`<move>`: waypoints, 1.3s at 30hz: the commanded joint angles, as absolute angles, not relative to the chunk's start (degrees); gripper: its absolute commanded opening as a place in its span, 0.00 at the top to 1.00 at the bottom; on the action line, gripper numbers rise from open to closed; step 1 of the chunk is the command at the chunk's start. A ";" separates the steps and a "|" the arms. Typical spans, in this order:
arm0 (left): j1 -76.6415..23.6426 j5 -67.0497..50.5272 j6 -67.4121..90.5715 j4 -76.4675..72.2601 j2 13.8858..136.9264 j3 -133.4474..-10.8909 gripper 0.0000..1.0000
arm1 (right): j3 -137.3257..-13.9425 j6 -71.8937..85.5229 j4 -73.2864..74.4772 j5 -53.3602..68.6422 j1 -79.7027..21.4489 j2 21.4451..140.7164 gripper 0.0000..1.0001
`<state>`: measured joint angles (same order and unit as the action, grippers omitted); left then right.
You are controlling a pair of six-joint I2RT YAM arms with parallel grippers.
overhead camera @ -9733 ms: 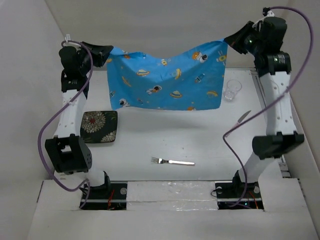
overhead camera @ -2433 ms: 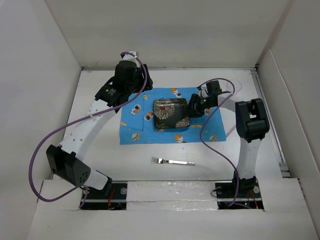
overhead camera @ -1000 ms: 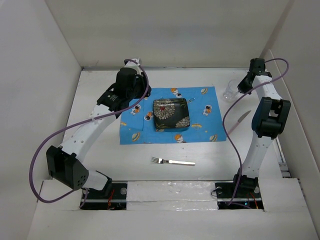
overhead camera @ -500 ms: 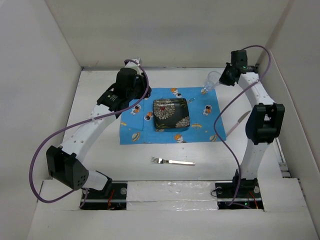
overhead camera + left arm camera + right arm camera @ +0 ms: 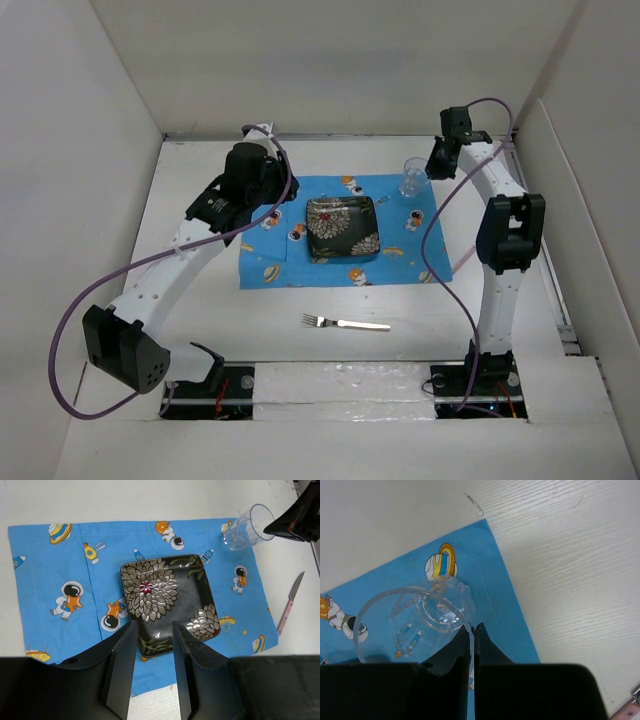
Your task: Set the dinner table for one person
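Note:
The white dinner table (image 5: 400, 310) bears a blue cartoon-print mat (image 5: 270, 265) with a dark floral square plate (image 5: 342, 228) on its middle. My right gripper (image 5: 432, 168) is shut on the rim of a clear glass (image 5: 412, 177), held tilted at the mat's far right corner. In the right wrist view the gripper (image 5: 472, 628) pinches the glass (image 5: 415, 615) wall; I cannot tell whether its base touches the mat. My left gripper (image 5: 262, 182) is open and empty above the mat's left part; in its wrist view the gripper (image 5: 154, 626) hangs over the plate's (image 5: 170, 595) near edge.
A silver fork (image 5: 345, 324) lies on the bare table in front of the mat. A pink-handled knife (image 5: 290, 605) lies on the table right of the mat, hidden by the right arm in the top view. White walls enclose the table on three sides.
The mat was spread flat and the plate set on it. Over the last second my right gripper carried the glass from the table's far right to the mat's far right corner.

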<state>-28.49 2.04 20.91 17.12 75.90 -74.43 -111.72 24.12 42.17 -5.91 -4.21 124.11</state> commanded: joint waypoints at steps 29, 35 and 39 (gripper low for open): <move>-28.74 0.35 19.78 14.06 70.14 -68.29 1.00 | -68.15 31.73 27.15 -3.25 9.93 88.95 1.00; -28.74 0.35 19.42 13.36 68.64 -65.13 0.85 | -60.38 29.80 29.70 -6.94 10.55 86.39 0.62; -28.74 0.35 19.69 13.45 67.50 -62.85 0.79 | -61.17 28.30 31.55 -5.89 10.55 89.91 0.59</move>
<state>-28.51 0.56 19.99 15.62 70.19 -63.99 -59.79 29.87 32.08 -5.17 10.72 89.36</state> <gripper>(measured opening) 0.201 0.413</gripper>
